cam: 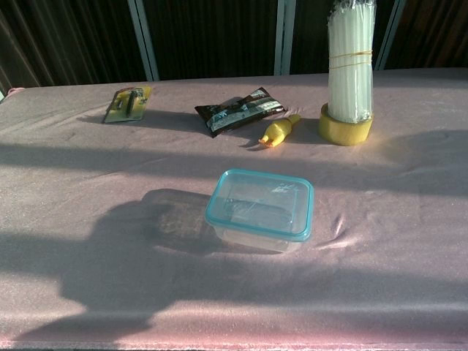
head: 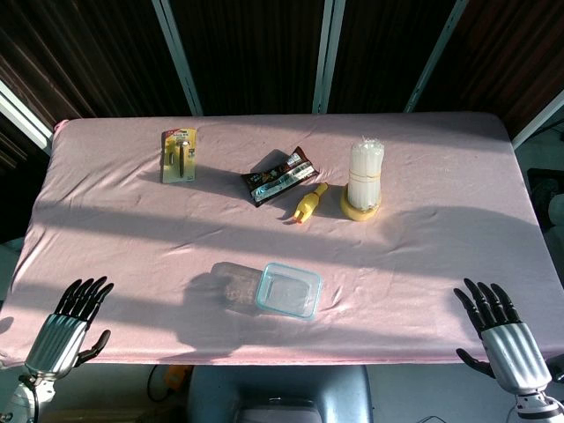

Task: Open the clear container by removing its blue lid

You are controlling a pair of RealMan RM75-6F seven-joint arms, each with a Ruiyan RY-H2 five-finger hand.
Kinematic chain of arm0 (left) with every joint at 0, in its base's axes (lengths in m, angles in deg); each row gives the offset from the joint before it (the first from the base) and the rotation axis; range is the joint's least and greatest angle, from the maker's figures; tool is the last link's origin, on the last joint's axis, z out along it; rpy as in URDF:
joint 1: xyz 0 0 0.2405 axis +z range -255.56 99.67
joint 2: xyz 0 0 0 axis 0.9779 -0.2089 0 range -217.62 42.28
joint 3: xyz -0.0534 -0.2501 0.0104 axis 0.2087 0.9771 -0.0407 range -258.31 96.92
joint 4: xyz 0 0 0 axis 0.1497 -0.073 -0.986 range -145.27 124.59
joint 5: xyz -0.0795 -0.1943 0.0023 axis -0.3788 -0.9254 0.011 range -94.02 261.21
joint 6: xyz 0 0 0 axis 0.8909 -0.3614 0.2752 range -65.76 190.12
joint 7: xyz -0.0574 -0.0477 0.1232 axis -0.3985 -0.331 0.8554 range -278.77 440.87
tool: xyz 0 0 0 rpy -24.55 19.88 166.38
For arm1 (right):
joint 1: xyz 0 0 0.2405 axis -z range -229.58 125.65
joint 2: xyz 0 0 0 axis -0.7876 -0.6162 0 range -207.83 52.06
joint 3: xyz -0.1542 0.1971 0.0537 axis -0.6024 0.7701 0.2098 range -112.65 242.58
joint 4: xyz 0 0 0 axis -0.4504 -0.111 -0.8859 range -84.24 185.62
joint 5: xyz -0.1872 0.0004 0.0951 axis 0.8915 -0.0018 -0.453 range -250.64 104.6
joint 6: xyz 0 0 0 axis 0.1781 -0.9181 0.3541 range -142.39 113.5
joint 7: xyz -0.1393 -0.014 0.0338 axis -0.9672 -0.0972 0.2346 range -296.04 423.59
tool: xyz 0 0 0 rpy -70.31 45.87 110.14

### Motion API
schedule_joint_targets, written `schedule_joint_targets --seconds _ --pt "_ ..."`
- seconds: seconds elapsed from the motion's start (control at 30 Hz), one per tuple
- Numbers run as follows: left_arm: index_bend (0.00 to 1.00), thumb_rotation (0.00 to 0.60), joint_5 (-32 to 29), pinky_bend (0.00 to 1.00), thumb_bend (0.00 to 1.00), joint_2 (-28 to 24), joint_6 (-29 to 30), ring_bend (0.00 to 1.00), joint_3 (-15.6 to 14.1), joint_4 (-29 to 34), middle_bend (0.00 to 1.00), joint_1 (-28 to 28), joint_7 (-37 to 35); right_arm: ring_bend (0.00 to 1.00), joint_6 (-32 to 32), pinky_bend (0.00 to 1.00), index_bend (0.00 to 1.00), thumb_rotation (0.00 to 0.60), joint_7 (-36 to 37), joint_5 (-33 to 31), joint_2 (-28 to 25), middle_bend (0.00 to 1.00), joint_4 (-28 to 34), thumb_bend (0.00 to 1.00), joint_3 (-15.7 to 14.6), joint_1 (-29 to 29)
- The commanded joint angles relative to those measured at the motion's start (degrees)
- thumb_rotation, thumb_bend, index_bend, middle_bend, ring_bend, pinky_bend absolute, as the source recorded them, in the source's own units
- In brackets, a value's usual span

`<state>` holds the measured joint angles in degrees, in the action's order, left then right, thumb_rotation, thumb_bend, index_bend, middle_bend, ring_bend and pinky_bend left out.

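Nearest, at the bottom corners of the head view: left hand (head: 72, 322) at lower left and right hand (head: 498, 326) at lower right, both at the near table edge, fingers spread and extended, holding nothing; neither shows in the chest view. Surface: table (head: 441, 238) draped in a pink cloth, crossed by bands of sunlight and shadow. Centre of the frame, slightly toward the near edge: clear container (cam: 259, 208), rectangular, its blue lid (cam: 292, 234) seated on top, well apart from both hands. Farther back, middle: yellow rubber chicken toy lying on its side, just beside a dark snack packet (cam: 238, 110). Right of these: roll of yellow tape (cam: 345, 128) lying flat, with a bundle of white straws (cam: 351, 62) standing upright in its core, bound by a rubber band. Upper left: carded blister pack (cam: 128, 102) holding a small tool. Beyond the far edge: dark panels divided by pale metal uprights (head: 176, 53).
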<state>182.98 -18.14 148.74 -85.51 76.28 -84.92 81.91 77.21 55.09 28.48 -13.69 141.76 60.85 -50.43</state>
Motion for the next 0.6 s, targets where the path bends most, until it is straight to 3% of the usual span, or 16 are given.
schedule_joint_targets --seconds 0.03,0.13,0.33,0.43,0.6 --pt "0.0 0.6 -0.2 0.0 0.35 0.1 0.0 0.0 0.0 0.1 0.0 0.1 0.4 0.0 0.1 0.0 0.0 0.6 -0.1 0.2 0.1 0.0 0.0 0.21 0.0 0.0" --pt "0.0 0.6 0.4 0.0 0.35 0.2 -0.3 0.0 -0.2 0.3 0.0 -0.2 -0.2 0.0 0.1 0.0 0.0 0.6 0.0 0.3 0.1 0.0 0.1 0.21 0.0 0.0" --pt "0.0 0.6 11.6 0.0 0.34 0.3 -3.6 0.0 -2.4 -0.1 0.0 -7.5 -7.9 0.0 -1.0 0.0 0.0 0.6 -0.3 0.0 0.2 0.0 0.4 0.21 0.1 -0.5" --pt "0.0 0.6 14.6 0.0 0.32 1.9 -7.6 0.0 -1.2 0.9 0.0 -12.2 -6.8 0.0 -1.5 0.0 0.0 0.6 -0.6 0.2 0.3 0.0 0.6 0.21 -0.1 -0.7" --pt "0.0 0.6 13.3 0.0 0.29 6.1 -16.8 0.0 1.0 3.7 0.0 -19.6 -9.2 0.0 -2.3 0.0 0.0 0.6 -1.1 0.2 0.5 0.0 0.9 0.21 -0.1 -1.1"
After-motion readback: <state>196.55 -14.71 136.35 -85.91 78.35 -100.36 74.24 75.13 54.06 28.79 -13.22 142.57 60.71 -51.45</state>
